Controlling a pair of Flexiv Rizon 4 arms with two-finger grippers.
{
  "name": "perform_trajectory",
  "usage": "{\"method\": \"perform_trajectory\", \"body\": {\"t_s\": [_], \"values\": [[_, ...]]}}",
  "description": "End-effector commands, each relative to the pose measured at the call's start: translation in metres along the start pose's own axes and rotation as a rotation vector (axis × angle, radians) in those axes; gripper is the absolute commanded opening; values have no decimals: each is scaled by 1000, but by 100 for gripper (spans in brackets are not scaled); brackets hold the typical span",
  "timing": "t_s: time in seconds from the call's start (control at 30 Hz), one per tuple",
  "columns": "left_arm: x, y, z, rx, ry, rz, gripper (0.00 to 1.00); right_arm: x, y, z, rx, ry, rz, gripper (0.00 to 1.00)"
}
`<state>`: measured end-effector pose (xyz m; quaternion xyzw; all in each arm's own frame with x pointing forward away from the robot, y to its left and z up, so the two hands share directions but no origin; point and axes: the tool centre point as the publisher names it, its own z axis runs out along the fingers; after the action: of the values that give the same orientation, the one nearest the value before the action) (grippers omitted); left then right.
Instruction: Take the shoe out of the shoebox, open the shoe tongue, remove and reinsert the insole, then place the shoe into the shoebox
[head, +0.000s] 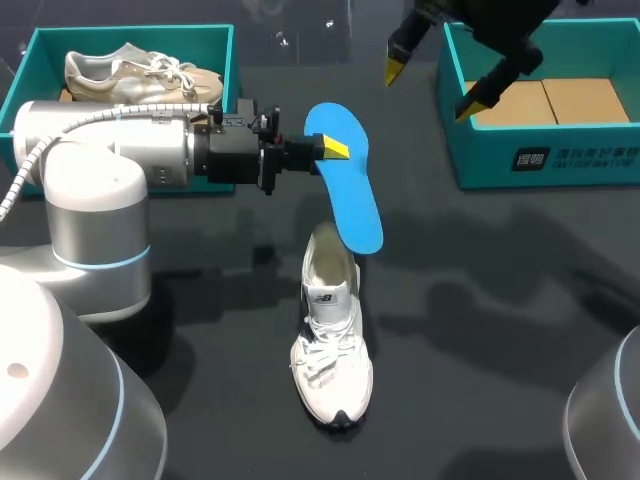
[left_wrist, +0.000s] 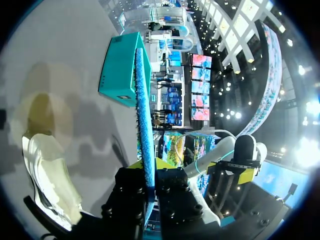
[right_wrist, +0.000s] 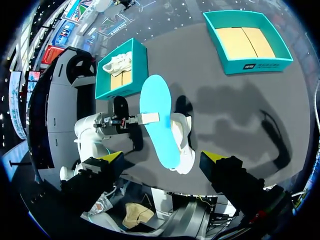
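Holding the insole (head: 350, 195) clamped in my left gripper (head: 335, 150), above the shoe (head: 332, 340) standing mid-table (head: 500, 330). Right gripper (head: 432, 85) hangs wide open over the far-right corner's shoebox (head: 540, 160). Shoe out, insole out (tongue state unclear); left, I judge: reinsert insole, box shoe.

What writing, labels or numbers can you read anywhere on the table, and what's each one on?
Front wall of the right shoebox: dark printed label, too small to read.
Tongue of the white shoe: small dark mark, too blurred to read.
On the blue insole: no print visible.
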<state>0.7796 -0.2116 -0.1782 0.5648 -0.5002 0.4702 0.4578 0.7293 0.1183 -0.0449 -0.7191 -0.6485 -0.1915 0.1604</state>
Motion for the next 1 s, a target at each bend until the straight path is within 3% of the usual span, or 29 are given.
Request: {"method": "perform_trajectory", "body": {"t_s": [0.03, 0.37, 0.6, 1.0], "values": [[0, 0, 1, 1, -2, 1, 0, -9, 1, 7, 10, 309, 24, 100], [0, 0, 1, 1, -2, 1, 0, -20, 10, 21, 55, 462, 59, 100], [0, 0, 1, 1, -2, 1, 0, -31, 16, 35, 25, 611, 32, 100], [0, 0, 1, 1, -2, 1, 0, -45, 28, 54, 13, 767, 32, 100]]}}
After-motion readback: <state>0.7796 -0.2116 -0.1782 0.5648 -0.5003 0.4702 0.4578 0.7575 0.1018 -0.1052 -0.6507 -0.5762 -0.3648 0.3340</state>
